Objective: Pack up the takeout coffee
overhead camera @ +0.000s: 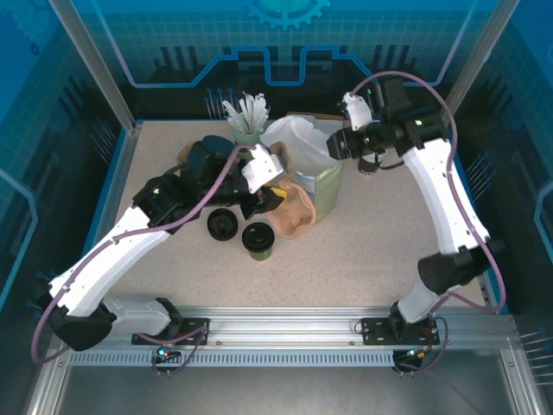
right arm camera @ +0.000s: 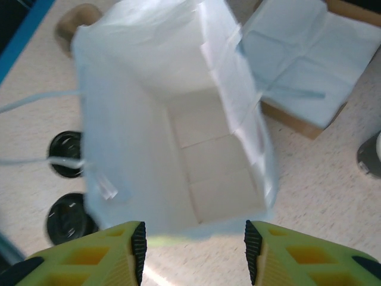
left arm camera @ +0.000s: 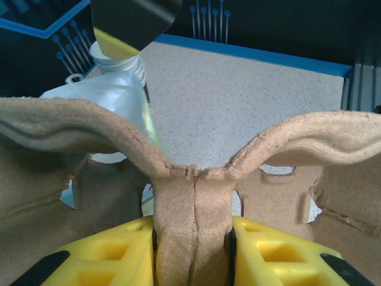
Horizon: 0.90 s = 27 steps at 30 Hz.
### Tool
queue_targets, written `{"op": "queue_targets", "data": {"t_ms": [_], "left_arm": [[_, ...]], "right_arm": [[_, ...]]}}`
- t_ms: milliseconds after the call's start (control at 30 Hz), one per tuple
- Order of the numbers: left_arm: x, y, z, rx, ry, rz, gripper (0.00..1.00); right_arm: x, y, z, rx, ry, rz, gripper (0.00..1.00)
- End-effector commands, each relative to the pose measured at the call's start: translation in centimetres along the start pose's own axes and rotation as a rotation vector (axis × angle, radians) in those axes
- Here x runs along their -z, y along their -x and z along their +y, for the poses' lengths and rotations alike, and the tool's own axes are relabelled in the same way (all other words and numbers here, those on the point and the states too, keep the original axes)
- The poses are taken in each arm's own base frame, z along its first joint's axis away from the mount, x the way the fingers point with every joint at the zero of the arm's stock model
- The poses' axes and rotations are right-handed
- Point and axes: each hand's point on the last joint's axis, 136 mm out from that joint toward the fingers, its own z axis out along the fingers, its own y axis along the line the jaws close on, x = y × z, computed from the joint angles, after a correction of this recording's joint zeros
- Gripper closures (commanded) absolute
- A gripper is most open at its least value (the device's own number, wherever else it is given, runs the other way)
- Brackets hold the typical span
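Note:
The takeout coffee (overhead camera: 257, 239), a small dark cup with a round black lid, stands on the table in front of the bag; it is at the lower left in the right wrist view (right arm camera: 68, 218). My left gripper (overhead camera: 263, 197) (left arm camera: 193, 238) is shut on the middle ridge of a brown pulp cup carrier (overhead camera: 295, 213) (left arm camera: 193, 202), held just right of the coffee. The white-lined green bag (overhead camera: 318, 177) (right arm camera: 178, 119) stands open and shows nothing inside. Above its right rim hangs my right gripper (overhead camera: 339, 144) (right arm camera: 193, 250), open and holding nothing.
A loose flat black lid (overhead camera: 223, 225) (right arm camera: 66, 154) lies left of the coffee. At the back stand a cup of white stirrers (overhead camera: 248, 117) and a box of napkins (overhead camera: 304, 121) (right arm camera: 297, 53). A brownish cup stack (overhead camera: 187, 156) sits behind my left arm.

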Motion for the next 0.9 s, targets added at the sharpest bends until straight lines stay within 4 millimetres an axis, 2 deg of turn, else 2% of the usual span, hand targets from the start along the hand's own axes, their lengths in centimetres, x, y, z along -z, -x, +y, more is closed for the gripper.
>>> {"op": "queue_targets", "data": {"t_ms": [0, 133, 267, 700, 867], "left_arm": [[1.3, -0.2, 0.7, 0.062, 0.026, -0.028, 0.67], [2.3, -0.6, 1.4, 0.099, 0.044, -0.04, 0.67], [2.8, -0.6, 1.7, 0.11, 0.052, -0.041, 0.67], [2.9, -0.6, 2.0, 0.12, 0.058, -0.043, 0.67], [2.9, -0.3, 2.0, 0.122, 0.054, -0.046, 0.67]], "right_arm": [[-0.6, 2.7, -1.3, 0.095, -0.056, -0.053, 0.51], [-3.4, 3.9, -2.3, 0.127, -0.073, -0.036, 0.5], [-5.0, 4.6, -2.7, 0.157, -0.07, -0.025, 0.48], [-9.5, 3.2, -3.6, 0.152, -0.036, 0.082, 0.48], [-10.6, 2.6, -3.6, 0.143, -0.014, 0.115, 0.5]]}}
